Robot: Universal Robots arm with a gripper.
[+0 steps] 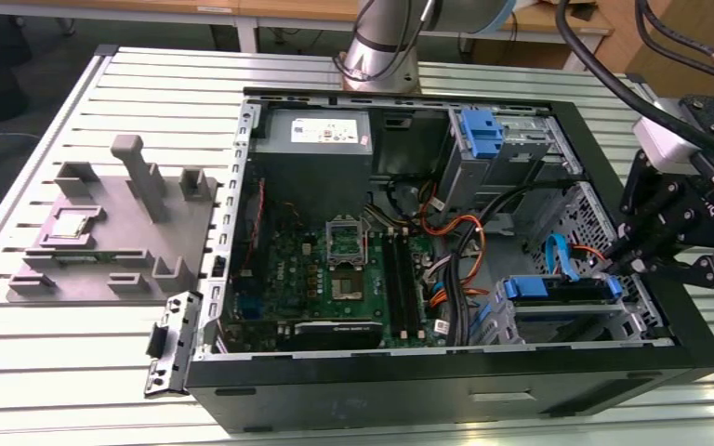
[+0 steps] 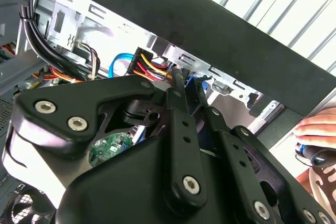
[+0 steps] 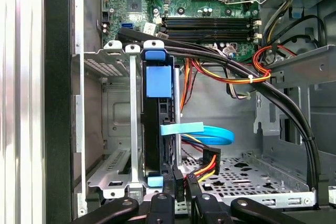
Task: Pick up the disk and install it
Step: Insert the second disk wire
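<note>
Both fingers (image 3: 177,184) of hand (image 3: 182,182) nearly closed beside disk (image 3: 157,124)

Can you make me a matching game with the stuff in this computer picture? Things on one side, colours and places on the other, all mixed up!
Things:
1. disk
2. motherboard
3. gripper
4. plastic stand

Colours and places:
A. grey, on the table outside the case
B. blue-framed, in the metal cage
C. black, right by the cage
D. green, inside the case

Pairs: 1-B, 2-D, 3-C, 4-A
</note>
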